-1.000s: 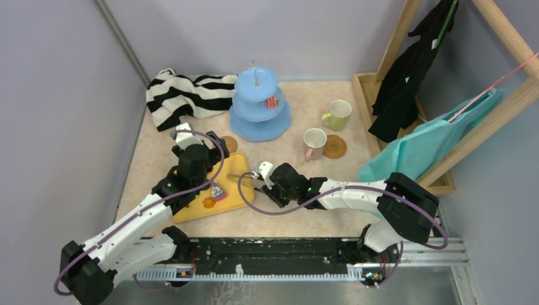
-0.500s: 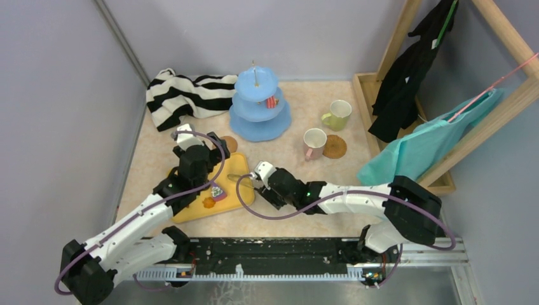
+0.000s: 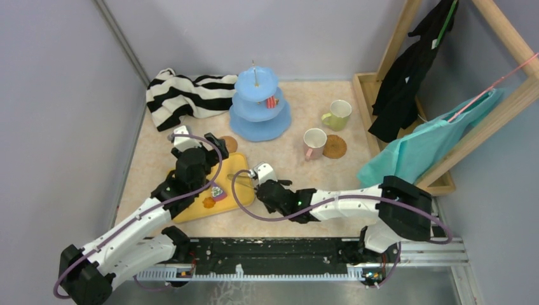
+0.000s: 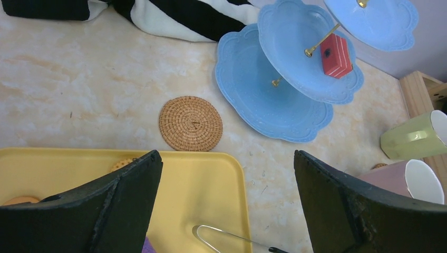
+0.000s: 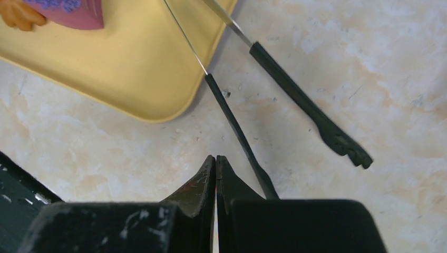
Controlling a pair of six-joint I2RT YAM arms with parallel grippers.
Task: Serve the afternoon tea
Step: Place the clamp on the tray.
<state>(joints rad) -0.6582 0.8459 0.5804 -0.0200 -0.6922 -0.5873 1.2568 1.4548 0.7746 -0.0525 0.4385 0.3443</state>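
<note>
Beige tabletop (image 5: 105, 137) | right gripper (image 5: 215, 161) pinched closed, empty; tongs (image 5: 226, 110) just beside it, legs running onto yellow tray (image 5: 132, 68) (contact unclear) | left gripper (image 4: 226, 158) spread wide | cake slice (image 5: 68, 13) on tray

White arms (image 3: 130, 227), black joints (image 3: 407, 206) (purple cables (image 3: 222, 154))

Bright, even light from above casts soft, short shadows; all three views look sharp.
</note>
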